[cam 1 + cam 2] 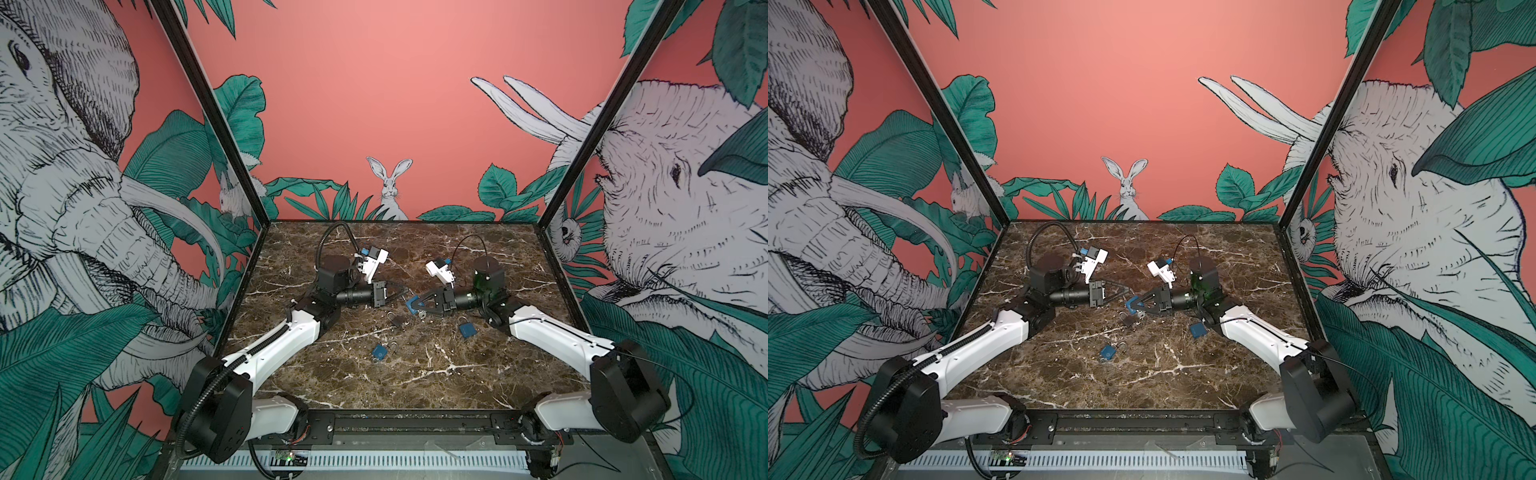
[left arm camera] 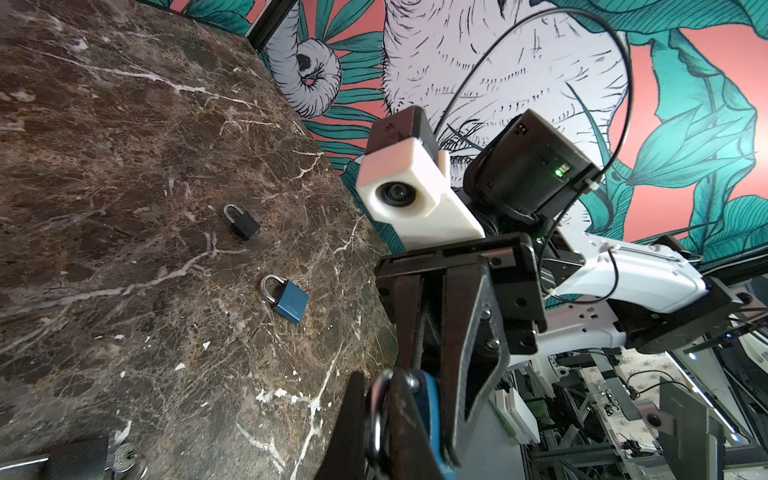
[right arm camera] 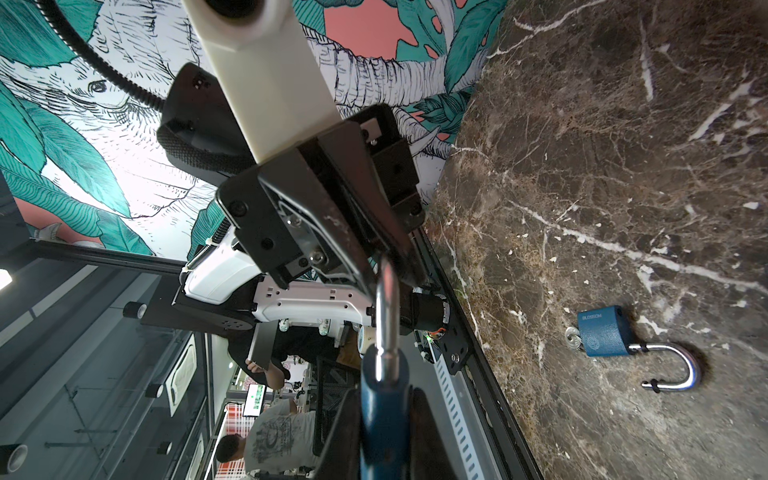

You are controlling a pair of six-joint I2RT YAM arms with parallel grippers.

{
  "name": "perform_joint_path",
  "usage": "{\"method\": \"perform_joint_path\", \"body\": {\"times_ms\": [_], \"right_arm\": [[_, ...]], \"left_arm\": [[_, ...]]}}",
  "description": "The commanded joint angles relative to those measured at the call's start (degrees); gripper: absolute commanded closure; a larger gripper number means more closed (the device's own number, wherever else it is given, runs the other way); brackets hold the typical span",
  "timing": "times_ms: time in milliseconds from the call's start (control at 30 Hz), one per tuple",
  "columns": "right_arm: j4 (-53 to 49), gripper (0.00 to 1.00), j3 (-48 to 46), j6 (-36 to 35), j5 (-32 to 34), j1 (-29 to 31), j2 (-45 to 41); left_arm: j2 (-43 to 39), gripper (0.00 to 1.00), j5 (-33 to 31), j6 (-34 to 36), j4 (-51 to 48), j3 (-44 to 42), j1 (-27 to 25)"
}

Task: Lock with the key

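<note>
Padlock point(image 3: 384, 415), blue block with chrome shackle point(image 3: 386, 316), held mid-table: left claw point(image 2: 376, 415) pinches the shackle, right claw point(image 1: 417, 306) clamps the body. One veiny marble table point(image 1: 415, 374), then three loose in both top views: near blue padlock point(image 1: 379, 352), right blue padlock point(image 1: 467, 329), little black padlock point(image 1: 397, 321).

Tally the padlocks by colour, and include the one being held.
Blue padlocks: 3 (one held, two lying loose)
Black padlocks: 2 (one in both top views, one seen only from the left wrist)
Total: 5

Right padlock point(image 1: 467, 329) behind front padlock point(image 1: 379, 352), both on table point(image 1: 457, 374)
</note>
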Motion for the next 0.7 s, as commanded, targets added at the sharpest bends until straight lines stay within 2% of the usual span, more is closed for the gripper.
{"method": "perform_joint_path", "body": {"times_ms": [0,667], "right_arm": [[14.52,1.0,4.62,-3.43,0.04,1.63,-1.89],[2.58,1.0,7.68,-12.76,2.92,1.54,-1.7]], "left_arm": [[1.35,1.0,1.78,0.21,-9.19,-3.72,-5.67],[-3.05,1.0,-1.12,-5.62,-4.21,-9.78,-14.18]]}}
